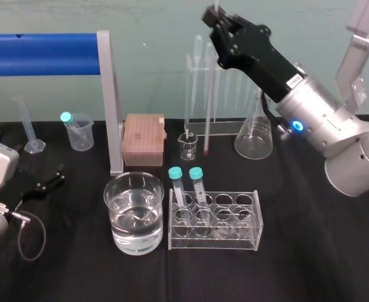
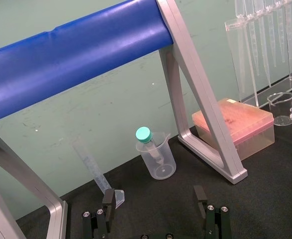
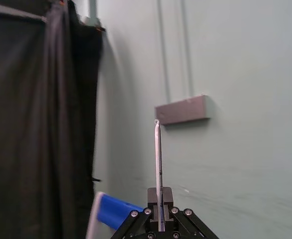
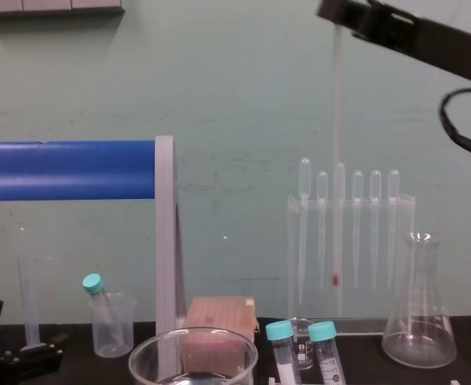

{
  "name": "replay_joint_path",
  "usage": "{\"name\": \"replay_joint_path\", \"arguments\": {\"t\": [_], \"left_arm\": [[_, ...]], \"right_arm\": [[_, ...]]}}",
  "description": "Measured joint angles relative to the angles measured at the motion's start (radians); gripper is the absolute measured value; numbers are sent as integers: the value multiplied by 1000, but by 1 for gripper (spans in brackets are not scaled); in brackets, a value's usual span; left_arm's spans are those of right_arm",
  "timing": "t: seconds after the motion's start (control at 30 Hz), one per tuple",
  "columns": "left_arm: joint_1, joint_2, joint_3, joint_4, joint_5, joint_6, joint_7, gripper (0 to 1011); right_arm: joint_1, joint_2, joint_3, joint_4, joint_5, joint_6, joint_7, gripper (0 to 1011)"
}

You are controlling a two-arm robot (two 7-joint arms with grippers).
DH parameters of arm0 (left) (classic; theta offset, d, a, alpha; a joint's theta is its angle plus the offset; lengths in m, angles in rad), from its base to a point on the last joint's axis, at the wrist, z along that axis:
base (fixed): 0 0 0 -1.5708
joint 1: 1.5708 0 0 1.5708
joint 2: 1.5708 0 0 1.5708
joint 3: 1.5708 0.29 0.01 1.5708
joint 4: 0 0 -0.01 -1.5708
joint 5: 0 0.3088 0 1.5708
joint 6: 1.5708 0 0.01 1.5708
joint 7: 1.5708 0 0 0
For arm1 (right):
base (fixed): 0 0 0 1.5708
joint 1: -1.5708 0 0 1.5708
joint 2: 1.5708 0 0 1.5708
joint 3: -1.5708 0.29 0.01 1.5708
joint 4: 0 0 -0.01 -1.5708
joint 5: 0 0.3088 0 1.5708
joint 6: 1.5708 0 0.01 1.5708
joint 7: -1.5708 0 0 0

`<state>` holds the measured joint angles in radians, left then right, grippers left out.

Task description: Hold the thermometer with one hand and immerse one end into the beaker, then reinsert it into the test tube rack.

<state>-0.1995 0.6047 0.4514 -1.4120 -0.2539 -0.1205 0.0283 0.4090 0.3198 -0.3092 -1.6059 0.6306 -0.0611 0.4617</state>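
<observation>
Chest view shows the thermometer (image 4: 337,120) hanging upright, behind and right of the beaker (image 1: 113,211), clamped near its top by the right gripper (image 4: 341,18). It looks light, stiff, slick and brittle, so a gentle, high grip suits it. The left gripper (image 2: 154,199) rests left of the beaker, fingers apart.

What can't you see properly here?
Chest view: the lower edge cuts off the beaker.
Right wrist view: lower end of the thermometer hides behind the right gripper.
Head view: thermometer markings are too small.
Left wrist view: the edge cuts off the parked left gripper.
</observation>
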Motion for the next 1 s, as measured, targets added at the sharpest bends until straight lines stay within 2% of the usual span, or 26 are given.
{"name": "replay_joint_path", "arguments": {"t": [0.3,0.53,0.67,1.0], "left_arm": [[0,0,0,0,0,0,0,1008],[0,0,0,0,0,0,0,1008],[0,0,0,0,0,0,0,1008],[0,0,0,0,0,0,0,1008]], "right_arm": [[54,-31,-70,38,63,-48,114,57],[93,-63,-137,99,102,-86,205,57],[111,-79,-168,147,117,-98,241,56],[143,-101,-228,259,123,-110,273,57]]}}
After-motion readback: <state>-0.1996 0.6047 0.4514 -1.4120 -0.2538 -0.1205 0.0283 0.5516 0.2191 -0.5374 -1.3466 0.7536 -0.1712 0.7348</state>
